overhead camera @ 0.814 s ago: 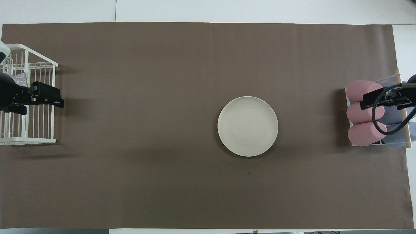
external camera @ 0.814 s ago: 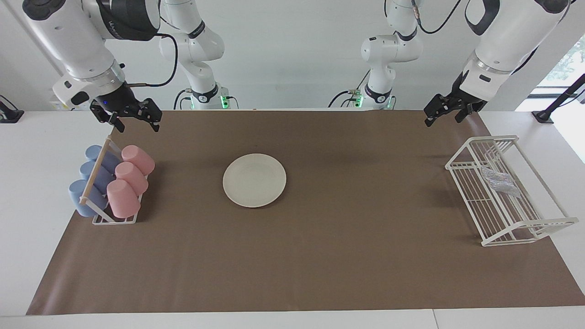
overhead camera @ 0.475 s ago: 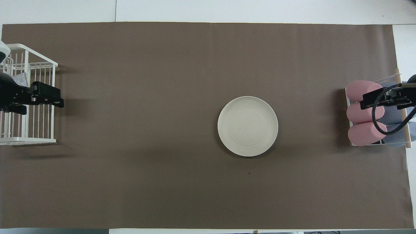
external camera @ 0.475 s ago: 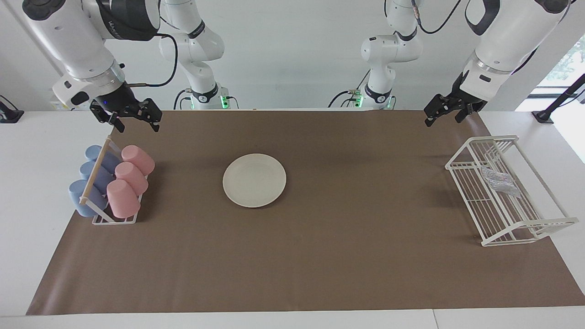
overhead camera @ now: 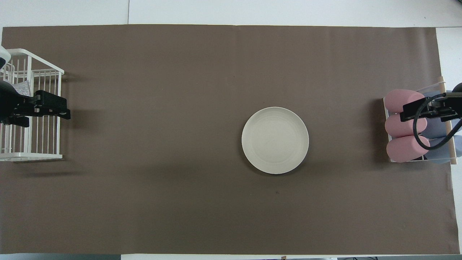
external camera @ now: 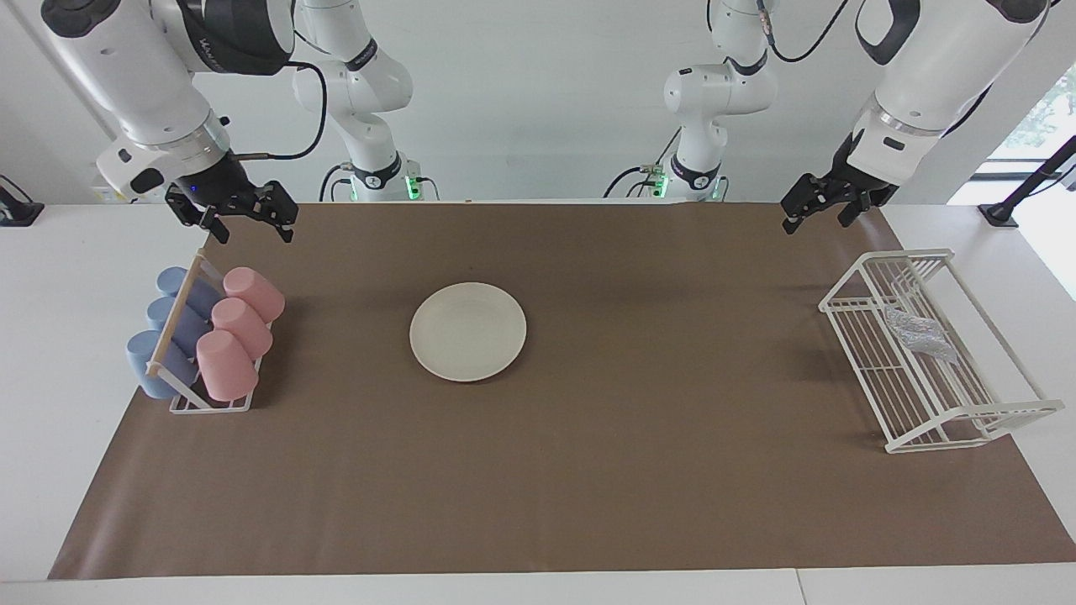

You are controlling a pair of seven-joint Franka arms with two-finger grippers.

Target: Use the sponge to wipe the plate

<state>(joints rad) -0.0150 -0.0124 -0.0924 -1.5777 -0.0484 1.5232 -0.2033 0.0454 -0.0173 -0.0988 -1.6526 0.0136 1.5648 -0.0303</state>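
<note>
The cream-white plate [external camera: 468, 331] lies flat on the brown mat, a little toward the right arm's end; it also shows in the overhead view [overhead camera: 275, 140]. The silvery-grey sponge [external camera: 918, 334] lies inside the white wire rack [external camera: 967, 420] at the left arm's end, and is partly hidden in the overhead view [overhead camera: 22, 87]. My left gripper [external camera: 817, 217] hangs open and empty in the air over the middle of the wire rack. My right gripper [external camera: 250, 225] hangs open and empty over the middle of the cup rack. Neither touches anything.
A small rack [external camera: 187, 402] holding three pink cups [external camera: 227, 363] and three blue cups [external camera: 151, 363] on their sides stands at the right arm's end. The brown mat [external camera: 588, 470] covers most of the white table.
</note>
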